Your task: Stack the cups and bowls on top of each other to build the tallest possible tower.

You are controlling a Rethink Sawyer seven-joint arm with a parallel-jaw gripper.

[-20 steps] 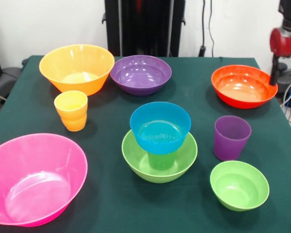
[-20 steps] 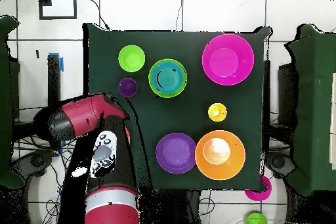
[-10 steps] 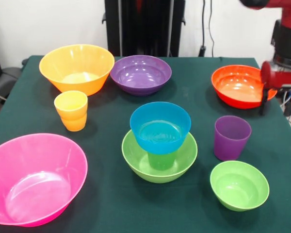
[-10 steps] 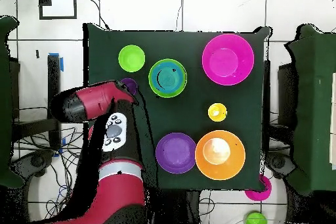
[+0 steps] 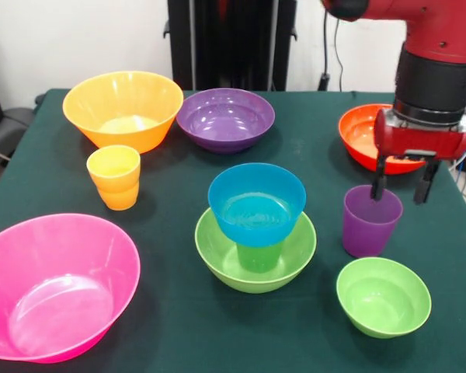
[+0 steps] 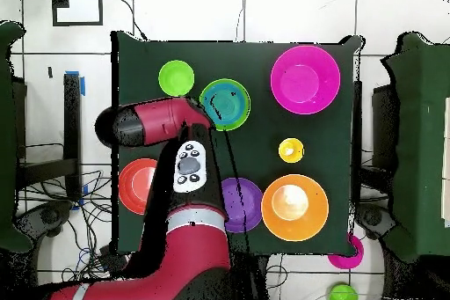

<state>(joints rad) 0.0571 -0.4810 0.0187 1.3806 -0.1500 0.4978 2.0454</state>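
Note:
The tower stands mid-table: a lime-green bowl holds a green cup, and a blue bowl sits on that cup. It also shows in the overhead view. The purple cup stands upright to its right, with the small green bowl in front of it. My gripper is open just above the purple cup's far right rim. One finger is over the cup's mouth and the other is outside it. In the overhead view my arm hides the purple cup and the gripper.
A yellow-orange cup stands at the left, with a pink bowl in front of it. An orange bowl and a purple bowl sit at the back. A red-orange bowl sits right behind my gripper.
My arm has swung in from the table's right edge, past the red-orange bowl, and the open gripper now hangs over the purple cup. No cup or bowl has moved.

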